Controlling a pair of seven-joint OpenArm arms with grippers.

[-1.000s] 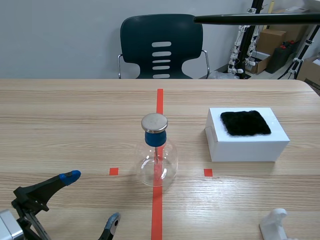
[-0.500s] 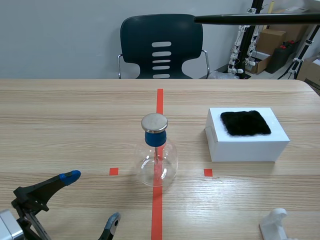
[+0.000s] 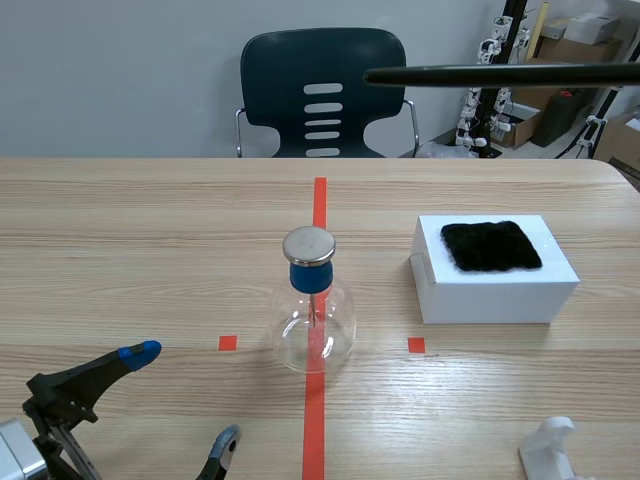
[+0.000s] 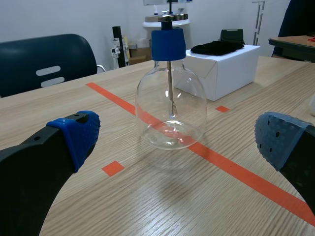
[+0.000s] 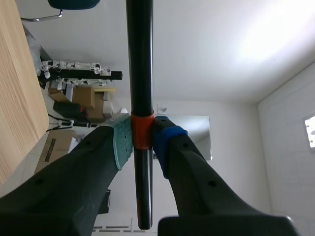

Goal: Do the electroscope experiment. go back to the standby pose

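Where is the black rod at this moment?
The black rod runs level across the scene view's upper right, its free end in front of the chair, clamped in the right tool.

Wood-grain table (image 3: 150,220) in foreground. Behind far edge: dark blue-green chair (image 3: 322,60), slotted backrest, metal legs. Plain pale wall (image 3: 120,70) beyond. Cardboard boxes (image 3: 540,95) at far right. White ceiling (image 5: 206,59) with bright light patch (image 5: 266,34).

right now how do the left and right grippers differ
The left gripper is open and empty; the right gripper is shut on the black rod at its orange band. The left sits low over the table, facing the flask; the right points about level. Both are black with dotted pads.
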